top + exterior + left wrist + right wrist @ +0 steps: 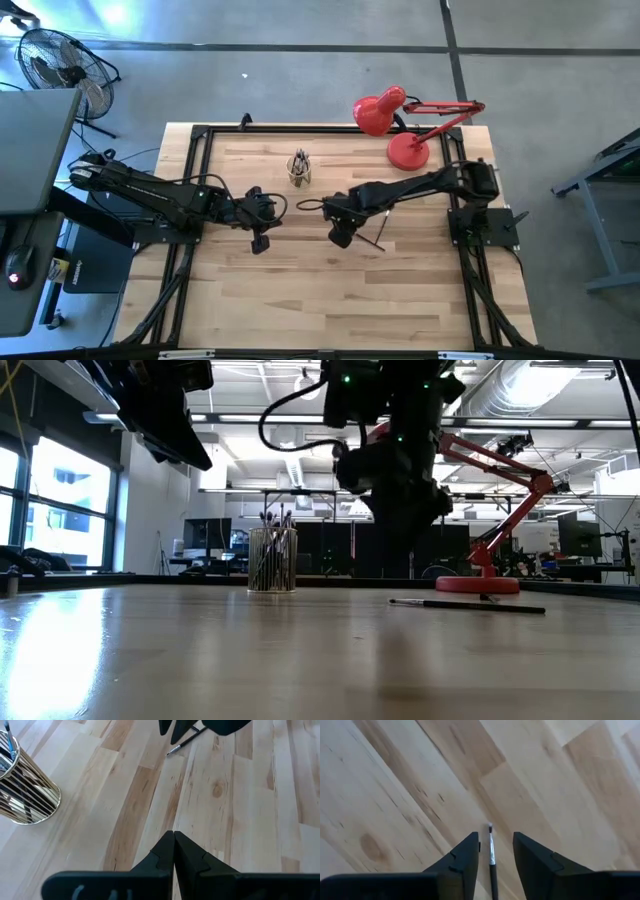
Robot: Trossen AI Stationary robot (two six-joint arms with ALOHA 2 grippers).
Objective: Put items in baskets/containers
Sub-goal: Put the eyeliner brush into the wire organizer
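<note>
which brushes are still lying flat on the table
The two brushes beside the red lamp, by the right gripper; the others stand in the cup.

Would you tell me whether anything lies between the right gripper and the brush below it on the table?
Nothing visible does. The right gripper is open, its fingers either side of the brush, which lies flat on bare table.

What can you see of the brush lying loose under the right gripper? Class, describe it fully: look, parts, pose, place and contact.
The brush is a thin dark stick with a small pale, silvery tip, seen best in the right wrist view. It lies flat on the wooden table, apart from the cup that holds other brushes. The right tool hangs above it, open, one finger on each side; a second loose brush touches it near one end. From above, it shows beside the right arm.
</note>
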